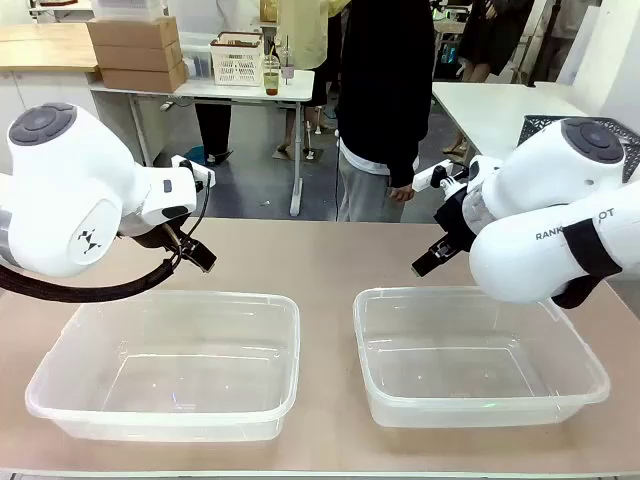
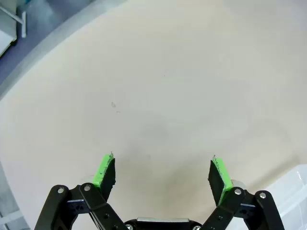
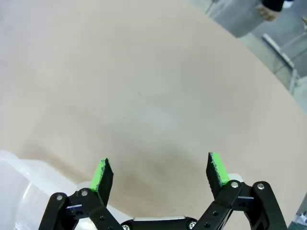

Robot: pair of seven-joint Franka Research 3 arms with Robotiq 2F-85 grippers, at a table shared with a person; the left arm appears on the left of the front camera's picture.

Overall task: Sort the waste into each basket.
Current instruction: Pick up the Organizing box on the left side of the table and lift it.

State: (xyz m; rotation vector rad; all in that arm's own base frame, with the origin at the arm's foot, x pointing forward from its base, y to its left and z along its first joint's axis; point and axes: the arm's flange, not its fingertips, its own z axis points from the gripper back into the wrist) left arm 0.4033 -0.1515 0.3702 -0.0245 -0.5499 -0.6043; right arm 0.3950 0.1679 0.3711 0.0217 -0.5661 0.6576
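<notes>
The left tool (image 1: 197, 256) hangs spread and bare over the table (image 1: 320, 255), just behind the left tub (image 1: 160, 425). The right tub (image 1: 480, 410) sits beside it, apart. The right tool (image 1: 424, 263), spread too, hangs at that tub's far rim.

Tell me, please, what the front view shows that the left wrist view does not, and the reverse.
The front view adds: the left tub and right tub whole, side by side with nothing inside, the right tool behind the right one, and a person in a dark top at the far side. The left wrist view adds: the green pads close up, jaws wide apart over bare surface. Both share: the left tool, the beige table and a clear tub's corner, likely the left one.
</notes>
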